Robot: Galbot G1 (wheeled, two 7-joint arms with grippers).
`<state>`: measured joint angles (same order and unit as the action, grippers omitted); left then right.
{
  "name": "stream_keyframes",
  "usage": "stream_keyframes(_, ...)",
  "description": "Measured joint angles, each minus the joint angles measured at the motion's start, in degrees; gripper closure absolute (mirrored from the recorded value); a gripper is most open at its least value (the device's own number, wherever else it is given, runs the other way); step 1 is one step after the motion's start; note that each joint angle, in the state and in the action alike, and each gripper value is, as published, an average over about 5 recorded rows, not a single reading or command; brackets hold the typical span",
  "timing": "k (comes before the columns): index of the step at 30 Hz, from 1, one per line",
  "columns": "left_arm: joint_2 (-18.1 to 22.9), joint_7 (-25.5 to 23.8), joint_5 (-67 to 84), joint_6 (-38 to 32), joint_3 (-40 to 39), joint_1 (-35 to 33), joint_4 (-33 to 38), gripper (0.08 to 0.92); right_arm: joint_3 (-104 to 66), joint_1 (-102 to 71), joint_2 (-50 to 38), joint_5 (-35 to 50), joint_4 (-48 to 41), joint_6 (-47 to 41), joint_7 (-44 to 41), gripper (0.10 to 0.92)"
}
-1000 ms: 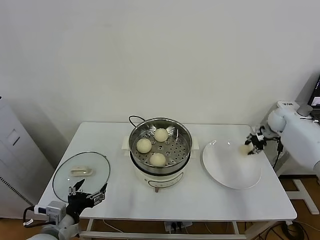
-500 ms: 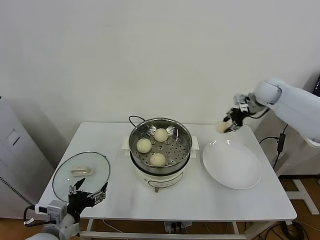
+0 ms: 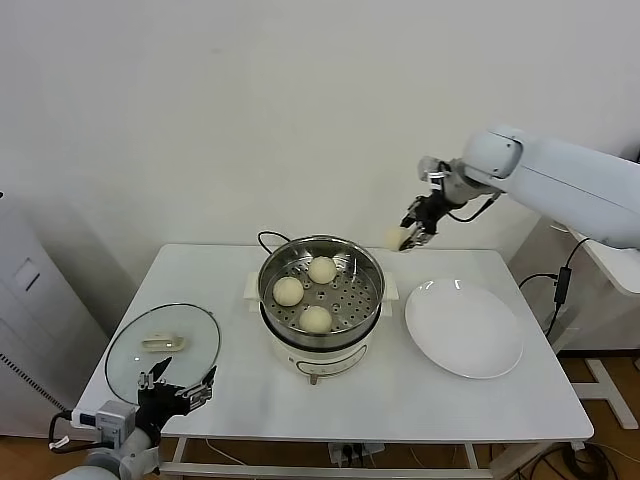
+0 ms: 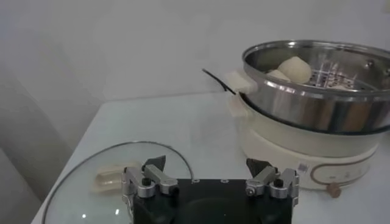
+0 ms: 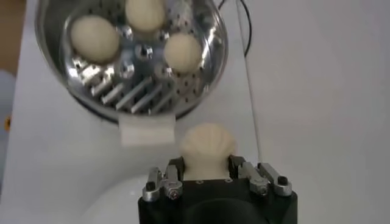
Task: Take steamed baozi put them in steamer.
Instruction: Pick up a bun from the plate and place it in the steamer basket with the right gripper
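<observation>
**Fourth bun in transit, held above the table beside the pot**

The right gripper [image 3: 409,236] is closed on a round, cream-white steamed baozi [image 5: 206,145], pinched across its middle between both fingers. The bun hangs clear of the table, just beyond the rim of the round shiny steel steamer [image 3: 377,283] on its white cooker base, not yet over the perforated floor. Three more buns [image 3: 303,292] lie inside. The bun looks soft, light and easily dented; a gentle hold across its widest part seems right. Its surface appears pleated, though the view is unclear. The flat white plate [image 3: 480,357] is bare. The left gripper [image 4: 209,181], fingers spread, waits low beside the round glass lid [image 3: 125,346].
</observation>
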<state>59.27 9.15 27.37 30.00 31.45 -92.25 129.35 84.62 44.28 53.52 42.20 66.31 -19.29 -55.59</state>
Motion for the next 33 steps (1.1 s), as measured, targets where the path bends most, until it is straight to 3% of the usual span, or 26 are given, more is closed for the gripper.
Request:
stream_keyframes(13, 0.1, -0.1, 0.0, -0.2, 0.2, -0.1, 0.1, 0.177, 2.6, -1.5, 5.6, 5.5, 2.7, -4.6, 4.4, 0.558)
stream_keyframes(29, 0.3, -0.1, 0.1, -0.4, 0.3, 0.0, -0.4, 0.177, 3.4, -6.3, 7.1, 5.3, 3.6, -7.1, 8.7, 0.557)
stream_keyframes(33, 0.3, -0.2, 0.1, -0.4, 0.3, 0.1, -0.6, 0.177, 3.3, -7.3, 7.4, 5.1, 3.5, -7.4, 9.5, 0.512)
